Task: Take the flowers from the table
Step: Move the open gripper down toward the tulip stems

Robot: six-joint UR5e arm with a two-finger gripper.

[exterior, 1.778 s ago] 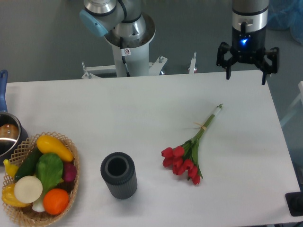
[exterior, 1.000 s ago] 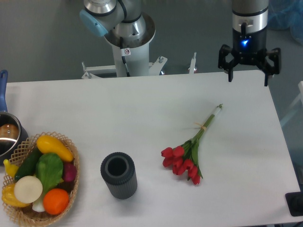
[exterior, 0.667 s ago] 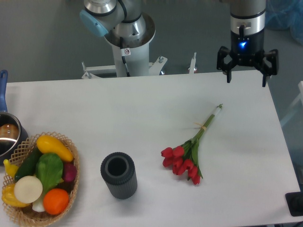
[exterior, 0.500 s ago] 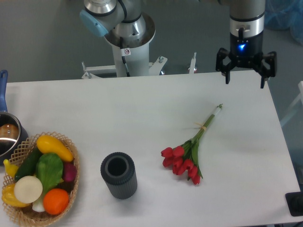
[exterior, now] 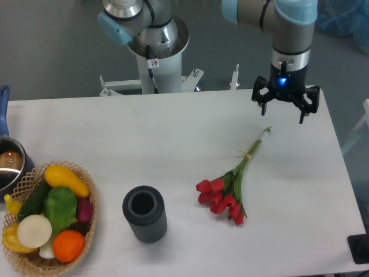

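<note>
1. Camera view: cylinder [exterior: 145,213] nearest, basket [exterior: 86,190] at its 9 o'clock.
2. Flowers [exterior: 230,184] lie on the table [exterior: 144,138], stems pointing to 1 o'clock.
3. Gripper [exterior: 279,111] hangs beyond the stems, jaws spread, empty.

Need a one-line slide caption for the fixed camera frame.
Open gripper hovers above the stem end of the flowers lying on the table, beside a dark cylinder and basket.

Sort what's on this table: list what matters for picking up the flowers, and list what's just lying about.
For the job:
flowers, lying flat
table
end effector, open, above the stem end

Just lying about:
dark ribbed cylinder
basket of fruit and vegetables
pot at the left edge
</note>
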